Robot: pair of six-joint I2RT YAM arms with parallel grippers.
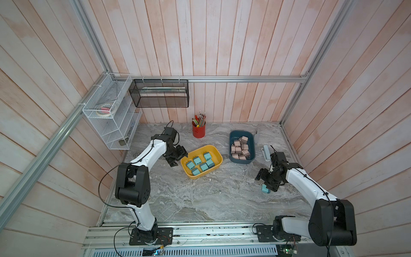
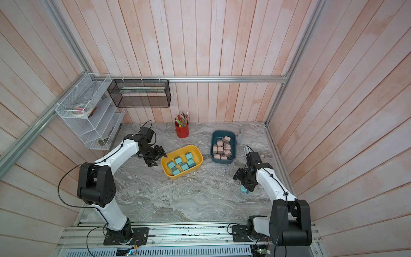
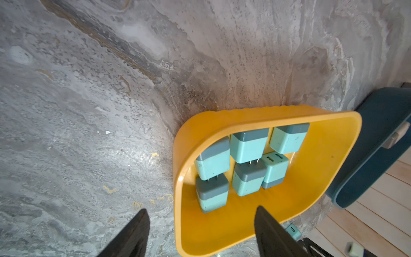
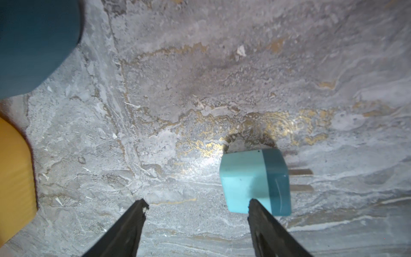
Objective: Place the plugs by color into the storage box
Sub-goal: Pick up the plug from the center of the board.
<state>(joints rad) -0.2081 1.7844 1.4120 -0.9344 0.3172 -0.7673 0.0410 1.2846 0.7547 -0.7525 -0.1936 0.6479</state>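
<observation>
The right tool (image 4: 196,202) stands wide with nothing between its fingers, pointing down close over the bench (image 4: 155,111). A loose teal plug (image 4: 249,180) lies on its side on the bench just past one fingertip (image 4: 253,207), which overlaps the plug's corner in the wrist view, so I cannot tell whether they touch; its two prongs point away from the tool. In both top views this plug (image 1: 265,189) sits at the tool's near side, well apart from the bins. The right arm rises from the front rail, folds at a high elbow and slopes down and inward, with the wrist bent toward the bench. The left tool (image 3: 201,210) is also wide and grips nothing. It straddles the corner of the yellow bin (image 3: 178,178), one finger over the bench and the other over the bin's inside. The left arm reaches back from its raised elbow, its wrist turned toward that bin. Six teal plugs (image 1: 200,164) lie in the yellow bin. Just beside it, the blue bin (image 1: 231,142) holds pink plugs (image 1: 240,148).
</observation>
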